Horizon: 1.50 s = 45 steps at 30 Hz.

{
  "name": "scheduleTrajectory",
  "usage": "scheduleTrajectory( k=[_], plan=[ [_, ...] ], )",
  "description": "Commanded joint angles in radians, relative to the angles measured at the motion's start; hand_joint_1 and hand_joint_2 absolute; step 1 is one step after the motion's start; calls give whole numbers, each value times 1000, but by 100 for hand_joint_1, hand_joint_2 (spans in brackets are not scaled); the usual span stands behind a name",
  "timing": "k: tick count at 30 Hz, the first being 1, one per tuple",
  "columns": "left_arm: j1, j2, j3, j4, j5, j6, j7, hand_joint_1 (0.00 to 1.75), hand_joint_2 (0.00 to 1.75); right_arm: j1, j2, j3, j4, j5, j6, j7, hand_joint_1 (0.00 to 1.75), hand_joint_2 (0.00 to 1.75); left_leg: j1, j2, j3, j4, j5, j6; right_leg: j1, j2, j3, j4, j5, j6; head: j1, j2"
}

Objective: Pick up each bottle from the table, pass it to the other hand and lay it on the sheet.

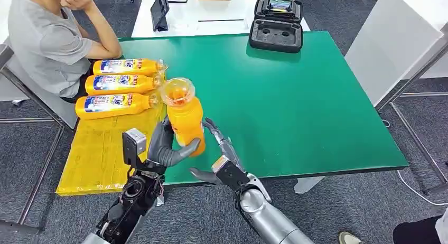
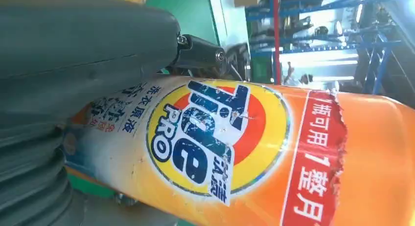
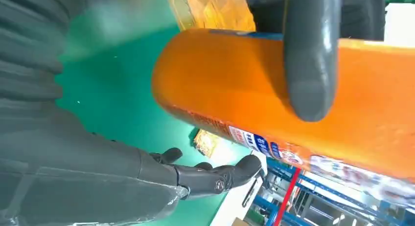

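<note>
Left hand [image 1: 166, 149] grips with fingers curled closed, while right hand [image 1: 219, 151] is beside it, fingers spread apart.

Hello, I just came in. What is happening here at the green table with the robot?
The robot is moving orange bottles onto a yellow sheet. Its left robot hand grips an upright orange bottle above the near edge of the green table. The right robot hand is open beside the bottle and holds nothing. Three bottles already lie side by side on the sheet. A seated person in a grey shirt watches from the left.
</note>
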Motion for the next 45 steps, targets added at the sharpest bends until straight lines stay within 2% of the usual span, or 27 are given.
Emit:
scheduleTrajectory(
  k=[1, 2, 3, 4, 10, 13, 15, 16, 18, 22, 23, 25, 31, 45],
  plan=[
    [-48, 58, 40, 64, -97, 94, -6, 169, 175, 0, -27, -11, 10, 3, -10, -2, 0, 175, 0, 1, 3, -1, -1, 0, 0, 0, 3, -1, -1, 0, 0, 0],
    [-48, 63, 49, 62, -110, 107, -6, 169, 175, 2, -29, -13, 10, 4, -11, -3, 0, 175, 0, 1, 6, -2, -1, 0, 0, 0, 6, -2, -1, 0, 0, 0],
    [-49, 64, 54, 60, -109, 106, -6, 169, 175, 2, -29, -13, 10, 4, -11, -3, 0, 175, 0, 1, 3, -1, 0, 0, 0, 0, 2, -1, 0, 0, 0, 0],
    [-49, 65, 63, 56, -141, 123, -4, 168, 175, 5, -29, -17, 10, 4, -11, -5, 0, 175, -1, 1, 6, -2, -1, 0, 0, -1, 5, -1, -1, 0, 0, 0],
    [-49, 64, 72, 52, -192, 150, 2, 166, 175, 8, -28, -22, 6, 6, -11, -6, 0, 175, 0, 0, 2, -1, 0, 0, 0, -1, 2, -1, -1, 0, 0, 0],
    [-56, 71, 73, 56, -299, 231, 15, 169, 175, 15, -29, -26, 0, 10, -10, -5, 0, 175, 0, 0, 2, -1, 0, 0, 0, -1, 2, 0, -1, 0, 0, 0],
    [-56, 73, 77, 54, -298, 230, 15, 169, 175, 16, -31, -26, 0, 10, -10, -5, 0, 175, 0, 0, 2, -1, 0, 0, 0, -1, 2, -1, 0, 0, 0, 0],
    [-57, 78, 73, 55, -346, 254, 26, 175, 175, 19, -31, -29, -3, 10, -10, -5, 0, 175, 0, 0, 4, -1, -1, 0, 0, -1, 4, -1, -1, 0, 0, 0],
    [-61, 94, 65, 58, -439, 273, 54, 169, 175, 21, -31, -32, 2, 10, -4, -4, 0, 175, 0, 0, 4, -1, -1, 0, 0, -1, 4, -1, -1, 0, 0, 0],
    [-60, 99, 70, 56, -470, 259, 64, 169, 175, 22, -30, -35, 5, 10, 0, -6, 0, 175, 0, 0, 4, -1, -1, 0, 0, -1, 4, -1, -1, 0, 0, 0],
    [-61, 100, 74, 57, -470, 250, 65, 164, 175, 24, -28, -37, 3, 9, 2, -7, 0, 175, 0, 0, 2, -1, 0, 0, 0, -1, 2, -1, -1, 0, 0, 0],
    [-61, 103, 76, 59, -470, 250, 64, 171, 175, 27, -26, -37, 3, 9, 2, -7, 0, 175, 0, 0, 6, -1, -2, 0, 0, -1, 5, -1, -2, 0, 0, 0],
    [-60, 100, 76, 63, -470, 249, 63, 171, 175, 29, -26, -36, 5, 8, 3, -7, 0, 175, 0, 0, 2, -1, 0, 0, 0, -1, 2, 0, -1, 0, 0, 0],
    [-64, 103, 83, 81, -515, 243, 78, 173, 175, 30, -26, -36, 27, 8, 9, -15, 0, 175, 0, -1, 4, -1, -1, 0, 0, -2, 4, -1, -1, 0, 0, 0]
  ],
)
